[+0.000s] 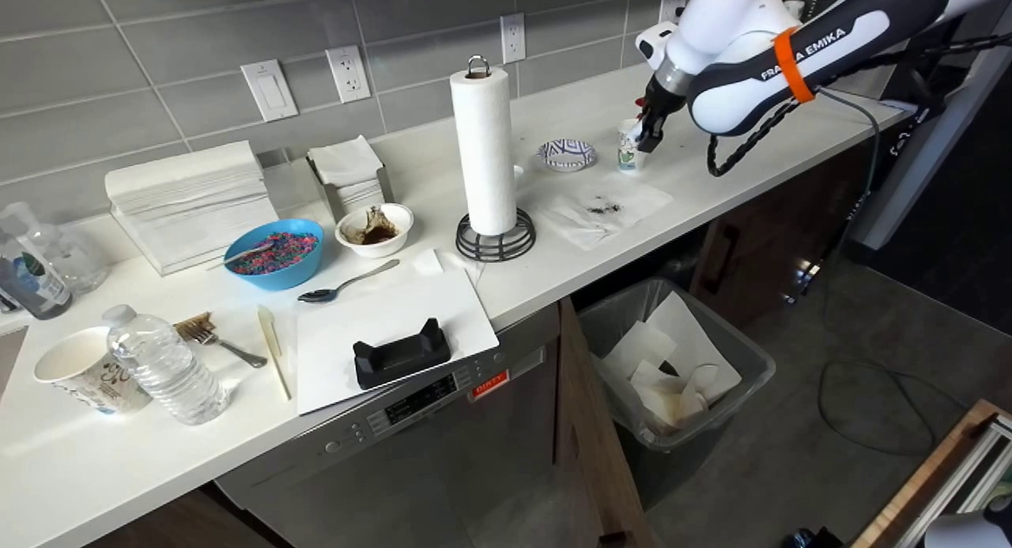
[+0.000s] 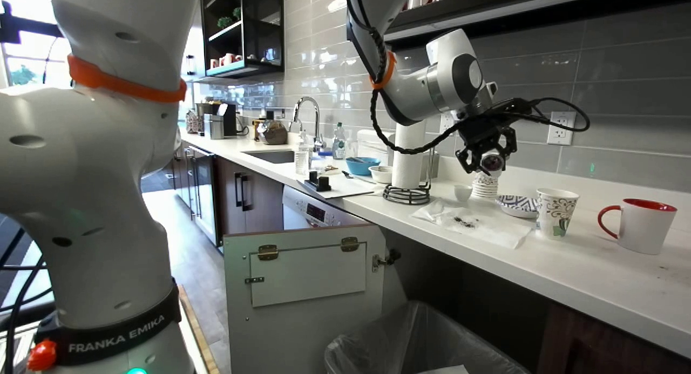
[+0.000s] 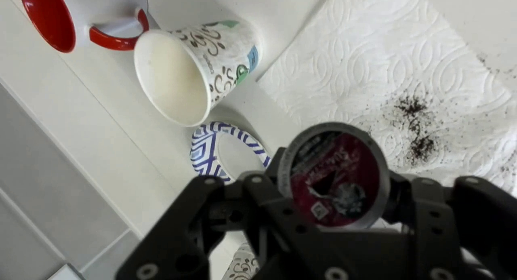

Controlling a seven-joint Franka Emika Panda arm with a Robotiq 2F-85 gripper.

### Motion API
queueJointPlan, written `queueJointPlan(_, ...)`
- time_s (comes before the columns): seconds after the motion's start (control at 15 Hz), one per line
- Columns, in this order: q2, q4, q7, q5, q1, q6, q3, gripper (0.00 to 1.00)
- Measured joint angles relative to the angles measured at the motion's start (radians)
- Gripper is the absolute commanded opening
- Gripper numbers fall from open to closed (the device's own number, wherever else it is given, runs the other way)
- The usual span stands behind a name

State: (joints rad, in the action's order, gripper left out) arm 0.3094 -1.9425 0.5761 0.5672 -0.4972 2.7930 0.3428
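Aloft, a black two-fingered claw (image 3: pixel 338 183) is gripping a round, maroon-lidded coffee pod (image 3: pixel 343 165)

Its narrowed jaws are clasping the pod above the white worktop (image 3: pixel 282 9). Around the pod in the wrist view, a patterned white paper towel (image 3: pixel 355 66) is lying toward one o'clock, dark, grainy specks (image 3: pixel 421 146) are dotting it at two, a swirl-printed white paper cup (image 3: pixel 214 57) is standing at ten, a white, red-handled mug (image 3: pixel 87 11) is standing beyond the cup, and a round white plate (image 3: pixel 204 152) with blue geometric rim is resting near nine.
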Motion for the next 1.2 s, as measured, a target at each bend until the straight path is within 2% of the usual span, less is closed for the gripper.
queueJointPlan(0.07, -0.005, 0.006, 0.027, -0.023, 0.018, -0.021, -0.027, 0.14)
queueJointPlan(0.2, -0.016, 0.017, 0.081, -0.071, 0.09, -0.055, -0.125, 0.14)
queueJointPlan(0.4, -0.018, 0.036, 0.104, -0.091, 0.172, -0.106, -0.239, 0.14)
queueJointPlan(0.6, -0.016, 0.049, 0.106, -0.091, 0.224, -0.154, -0.314, 0.14)
queueJointPlan(0.8, -0.012, 0.059, 0.117, -0.102, 0.25, -0.202, -0.35, 0.14)
queueJointPlan(1.2, 0.002, 0.08, 0.194, -0.2, 0.254, -0.267, -0.358, 0.14)
